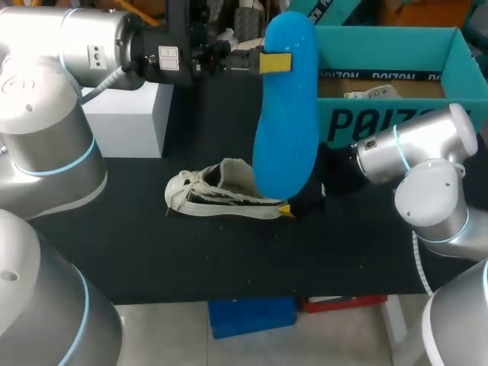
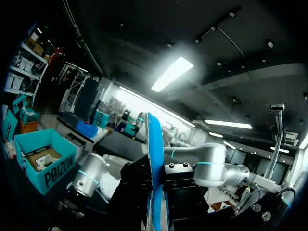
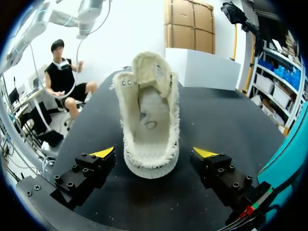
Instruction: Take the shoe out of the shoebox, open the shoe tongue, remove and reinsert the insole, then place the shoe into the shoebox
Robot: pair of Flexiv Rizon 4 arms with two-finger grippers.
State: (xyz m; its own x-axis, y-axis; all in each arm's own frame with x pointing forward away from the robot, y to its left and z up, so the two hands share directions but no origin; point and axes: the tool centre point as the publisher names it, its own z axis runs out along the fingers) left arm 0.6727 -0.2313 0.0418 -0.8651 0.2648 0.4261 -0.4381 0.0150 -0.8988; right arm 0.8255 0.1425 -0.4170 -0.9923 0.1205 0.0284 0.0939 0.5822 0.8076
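L gripper pinched the blue insole at its edge: thin, prob. light & bendy. R gripper fingers stood spread beside the soft canvas shoe, no contact; heel looked the firmest hold.

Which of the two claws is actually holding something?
The left gripper, shut on the blue insole; the right gripper stands open either side of the shoe, not touching it.

Black table with a matte top. White block standing at the far left, square-edged and upright. Flat on the tabletop, well apart from the near edge.
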